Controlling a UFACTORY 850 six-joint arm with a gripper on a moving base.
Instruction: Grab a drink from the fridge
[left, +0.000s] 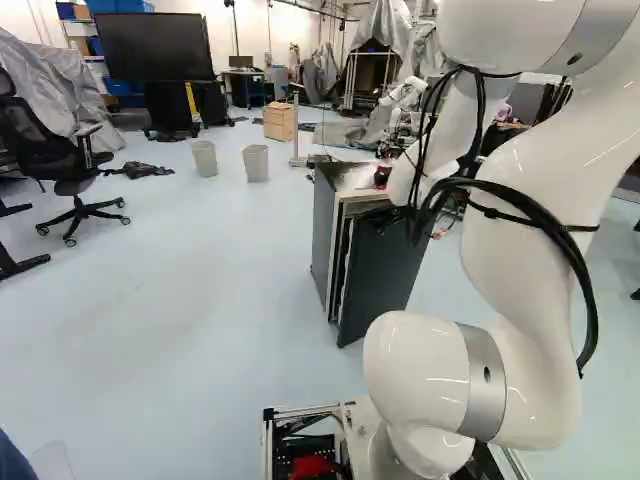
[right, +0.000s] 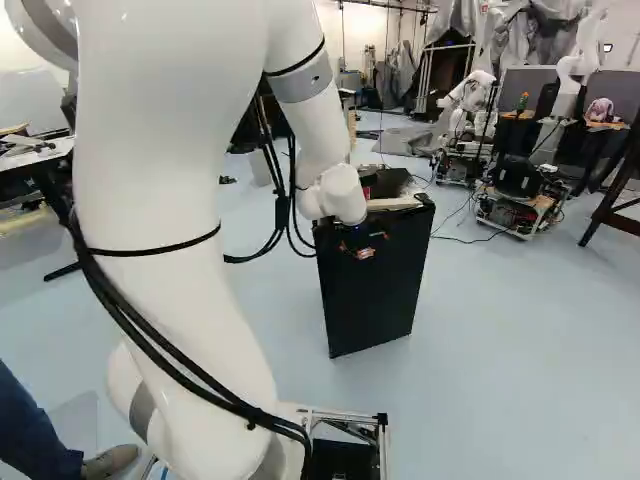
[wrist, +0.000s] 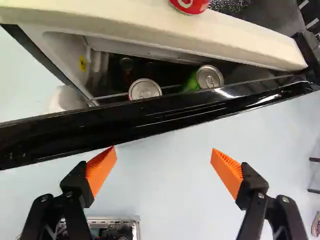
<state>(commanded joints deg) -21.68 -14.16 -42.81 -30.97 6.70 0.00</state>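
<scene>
The fridge (left: 325, 235) stands right of centre in the left base view, its dark door (right: 375, 285) ajar. The claw (wrist: 163, 150) is released, orange pads (wrist: 101, 167) spread wide near the door's outer side – probably so a finger can catch the edge and swing it wider. The drinks are inside, behind that edge: a silver-topped can (wrist: 145, 89) and a green can (wrist: 210, 77), whose lids face the camera – handy to spot, but the gap looks tight for grasping. A red can (wrist: 190, 4) rests on the fridge's top.
</scene>
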